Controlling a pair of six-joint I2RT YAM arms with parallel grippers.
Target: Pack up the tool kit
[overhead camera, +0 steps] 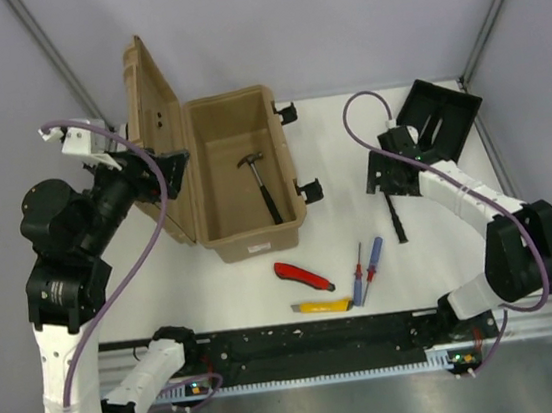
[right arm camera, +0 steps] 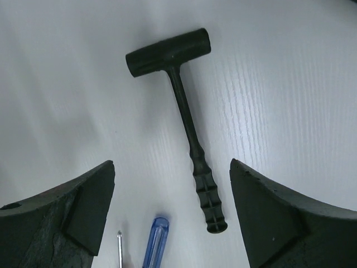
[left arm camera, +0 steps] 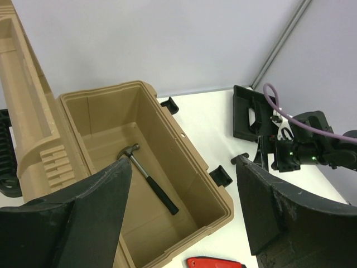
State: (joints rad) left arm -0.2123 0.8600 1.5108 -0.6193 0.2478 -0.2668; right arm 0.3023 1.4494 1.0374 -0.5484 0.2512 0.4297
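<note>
The tan ribbed toolbox stands open, its lid raised at the left. A claw hammer with a black grip lies inside on the bottom and also shows in the left wrist view. My left gripper is open and empty, up beside the lid. My right gripper is open and empty above an all-black hammer, which lies on the table below its jaws. The red knife, yellow knife, red screwdriver and blue screwdriver lie in front of the box.
A shallow black divided tray lies at the back right, behind the right gripper. The blue screwdriver's handle and the red one's tip lie near the right jaws. Black latches stick out of the box's right side.
</note>
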